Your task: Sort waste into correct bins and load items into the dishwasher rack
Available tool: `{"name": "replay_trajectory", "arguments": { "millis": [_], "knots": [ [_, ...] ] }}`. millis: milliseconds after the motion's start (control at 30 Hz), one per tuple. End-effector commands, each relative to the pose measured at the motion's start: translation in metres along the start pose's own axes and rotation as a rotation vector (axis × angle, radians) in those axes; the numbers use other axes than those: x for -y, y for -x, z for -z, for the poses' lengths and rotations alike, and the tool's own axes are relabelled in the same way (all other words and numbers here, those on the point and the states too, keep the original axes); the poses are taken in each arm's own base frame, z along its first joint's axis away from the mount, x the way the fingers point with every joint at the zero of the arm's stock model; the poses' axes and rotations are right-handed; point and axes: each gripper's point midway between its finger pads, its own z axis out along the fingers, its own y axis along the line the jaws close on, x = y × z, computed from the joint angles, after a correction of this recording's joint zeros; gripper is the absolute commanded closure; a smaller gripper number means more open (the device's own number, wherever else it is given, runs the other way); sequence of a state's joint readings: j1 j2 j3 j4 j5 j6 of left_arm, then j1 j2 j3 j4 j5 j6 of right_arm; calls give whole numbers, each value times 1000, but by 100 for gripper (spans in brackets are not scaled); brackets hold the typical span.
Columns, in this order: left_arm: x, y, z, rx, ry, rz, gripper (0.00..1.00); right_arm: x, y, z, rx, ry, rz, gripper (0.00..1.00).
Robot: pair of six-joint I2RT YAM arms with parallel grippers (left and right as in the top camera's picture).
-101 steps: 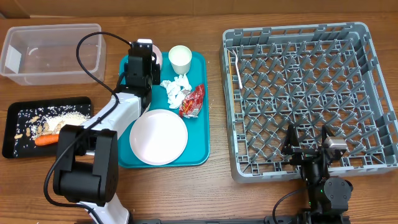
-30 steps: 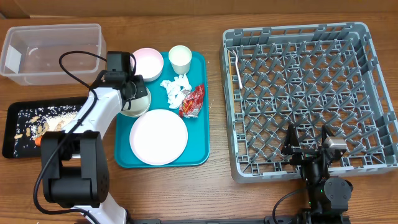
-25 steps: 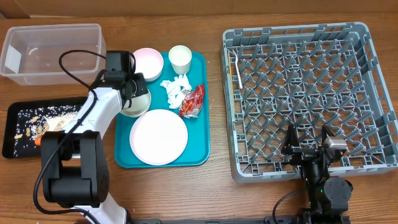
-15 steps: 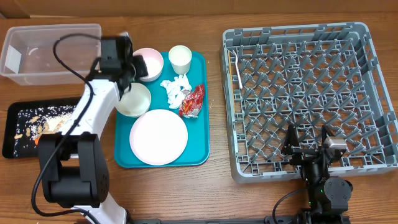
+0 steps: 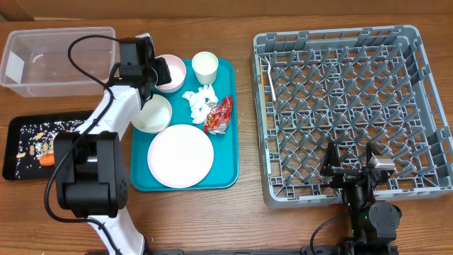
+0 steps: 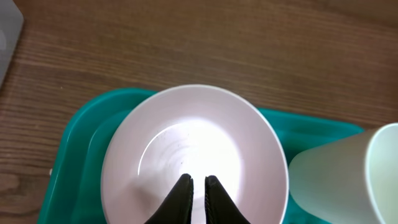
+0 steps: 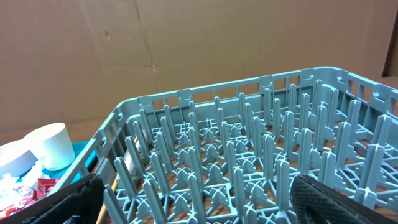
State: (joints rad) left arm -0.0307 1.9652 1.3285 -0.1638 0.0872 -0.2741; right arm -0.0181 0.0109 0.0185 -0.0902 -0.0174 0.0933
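Observation:
My left gripper (image 5: pixel 160 73) hangs over a pinkish-white bowl (image 5: pixel 174 74) at the far left corner of the teal tray (image 5: pixel 228 170). In the left wrist view its fingers (image 6: pixel 181 196) are nearly together and empty above the bowl's middle (image 6: pixel 193 134). A second pale bowl (image 5: pixel 153 113) sits at the tray's left edge, with the round plate (image 5: pixel 180 156) in front. The white cup (image 5: pixel 204 66), tissue (image 5: pixel 200 101) and red wrapper (image 5: pixel 219 115) lie on the tray. My right gripper (image 5: pixel 350 170) is open at the near edge of the grey rack (image 5: pixel 347 106).
The clear tub (image 5: pixel 56 60) stands far left. The black tray (image 5: pixel 14 142) in front of it holds the carrot piece (image 5: pixel 48 160), nuts and crumbs. A thin stick-like utensil (image 5: pixel 267 78) lies in the rack's left side. The right wrist view shows rack pegs (image 7: pixel 249 155) and the cup (image 7: pixel 53 146).
My left gripper has left the pale bowl at the tray's left edge and moved back and right. It now hangs over the pinkish bowl. The right arm has not moved.

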Motion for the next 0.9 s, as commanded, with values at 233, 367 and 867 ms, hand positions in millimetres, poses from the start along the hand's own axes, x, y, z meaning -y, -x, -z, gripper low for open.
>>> {"name": "replay_trajectory", "arguments": {
  "millis": [233,367,867],
  "knots": [
    [-33,-29,-18,-90,142,-43,88,3,-1,0,6,-14,-5,0],
    [-41,-30,-19,-90,185,-48,88,3,-2,0,6,-15,-5,0],
    [-61,-6,-9,-20,335,-61,88,3,-2,0,6,-15,-5,0]
  ]
}}
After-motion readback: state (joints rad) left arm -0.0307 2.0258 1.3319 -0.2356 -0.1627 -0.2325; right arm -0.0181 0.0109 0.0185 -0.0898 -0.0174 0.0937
